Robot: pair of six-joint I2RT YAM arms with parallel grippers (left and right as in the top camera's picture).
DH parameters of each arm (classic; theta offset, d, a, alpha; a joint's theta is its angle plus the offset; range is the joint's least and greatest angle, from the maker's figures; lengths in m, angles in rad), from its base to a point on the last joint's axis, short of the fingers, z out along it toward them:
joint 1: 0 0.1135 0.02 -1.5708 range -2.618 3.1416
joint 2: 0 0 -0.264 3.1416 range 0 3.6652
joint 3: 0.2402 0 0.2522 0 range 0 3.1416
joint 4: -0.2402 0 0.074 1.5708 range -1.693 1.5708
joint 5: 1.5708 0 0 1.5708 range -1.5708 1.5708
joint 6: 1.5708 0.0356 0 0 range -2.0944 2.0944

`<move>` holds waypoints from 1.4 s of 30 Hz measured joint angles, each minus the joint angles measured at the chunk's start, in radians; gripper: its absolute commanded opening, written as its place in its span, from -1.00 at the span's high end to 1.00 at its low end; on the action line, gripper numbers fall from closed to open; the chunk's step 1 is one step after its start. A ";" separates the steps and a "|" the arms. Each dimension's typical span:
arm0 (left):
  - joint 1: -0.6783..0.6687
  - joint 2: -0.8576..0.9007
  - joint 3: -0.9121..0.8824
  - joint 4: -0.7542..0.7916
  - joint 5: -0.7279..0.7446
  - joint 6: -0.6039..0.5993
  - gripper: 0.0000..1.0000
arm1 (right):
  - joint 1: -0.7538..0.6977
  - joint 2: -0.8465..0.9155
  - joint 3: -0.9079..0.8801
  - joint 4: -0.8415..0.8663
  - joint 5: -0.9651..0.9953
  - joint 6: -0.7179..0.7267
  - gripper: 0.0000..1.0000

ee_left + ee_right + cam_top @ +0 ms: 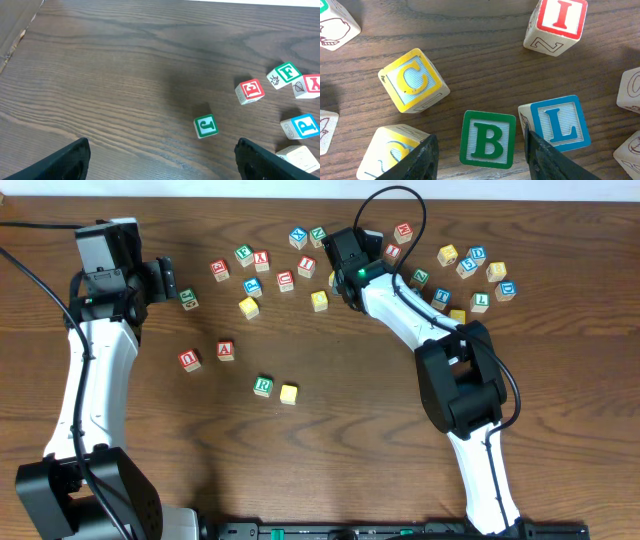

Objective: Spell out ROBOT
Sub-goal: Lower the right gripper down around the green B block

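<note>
The right gripper stands released, its two fingers straddling the green-framed B cube with a strip of bare wood showing on each side of the cube, so nothing is clamped. Just beside B on one side sits a blue-framed L cube, so close that one finger comes down in the narrow gap between the two. On B's other side a yellow-framed cube lies right against the outside of the other finger. Beyond B, a little apart, a yellow-framed C cube sits tilted, and a red-framed I cube lies farther off. All of this shows in the right wrist view; from overhead the right gripper covers B entirely. The overhead view alone shows the green-framed R cube and a yellow-faced cube set side by side, well apart from B, nearer the robot and to its left. The red-framed A cube and U cube lie farther left of them. The left gripper hangs wide open, far left of B. Its own wrist view shows a green-framed J cube lying between and ahead of its fingers, untouched.
</note>
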 measured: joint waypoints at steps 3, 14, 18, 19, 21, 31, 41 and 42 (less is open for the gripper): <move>0.000 0.000 0.000 0.000 0.000 0.000 -0.82 | 0.000 0.000 0.000 0.000 0.000 0.009 -0.02; 0.000 0.000 0.000 0.000 0.000 0.000 -0.82 | -0.001 0.000 0.000 0.001 0.000 0.018 -0.02; 0.000 0.000 0.000 0.000 0.000 0.000 -0.82 | -0.001 0.000 0.000 0.001 0.000 0.018 -0.03; 0.000 0.000 0.000 0.000 0.000 0.000 -0.82 | -0.001 0.000 0.000 0.001 0.000 0.018 -0.03; 0.000 0.000 0.000 0.000 0.000 0.000 -0.82 | -0.001 0.000 0.000 0.001 0.000 0.018 -0.03; 0.000 0.000 0.000 0.000 0.000 0.000 -0.82 | -0.001 0.000 0.000 0.001 0.000 0.018 -0.05; 0.000 0.000 0.000 0.000 0.000 0.000 -0.82 | -0.017 0.000 0.000 -0.007 -0.064 0.018 -0.06; 0.000 0.000 0.000 0.000 0.000 0.000 -0.82 | -0.023 0.000 0.000 -0.010 -0.073 0.018 -0.07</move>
